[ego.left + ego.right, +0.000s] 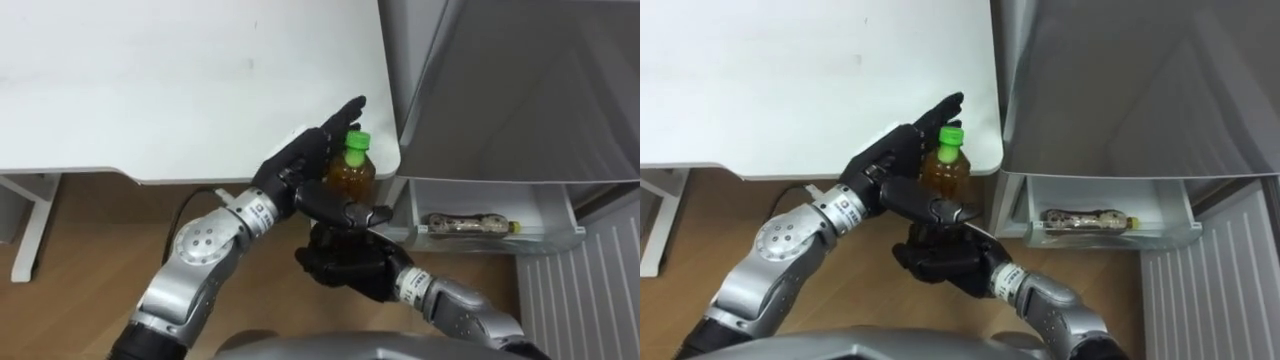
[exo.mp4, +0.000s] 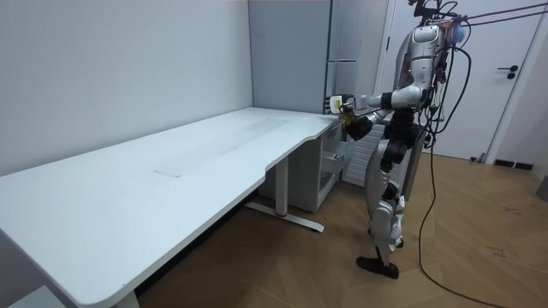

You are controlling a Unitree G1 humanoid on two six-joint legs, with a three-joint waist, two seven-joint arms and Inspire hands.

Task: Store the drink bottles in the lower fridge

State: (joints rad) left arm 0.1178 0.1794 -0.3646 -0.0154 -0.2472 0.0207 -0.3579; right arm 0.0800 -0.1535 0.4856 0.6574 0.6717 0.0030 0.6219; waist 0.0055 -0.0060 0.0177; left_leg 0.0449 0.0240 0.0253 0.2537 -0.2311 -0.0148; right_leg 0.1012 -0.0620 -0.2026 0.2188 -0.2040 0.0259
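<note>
Left hand [image 1: 305, 170]: long fingers straight up behind the bottle [image 1: 352, 178], thumb crossed over its front, the hand opening around the bottle. Bottle upright, amber, green cap [image 1: 357, 139], held in the air just off the bench [image 1: 150, 90] corner. Right hand [image 1: 345, 268] directly below the bottle's base; grip cannot be told. To the right, grey fridge [image 1: 520, 90], white drawer [image 1: 548, 205] open, another bottle [image 1: 468, 224] lying inside. Room view: robot stands at the bench end, facing the fridge.
</note>
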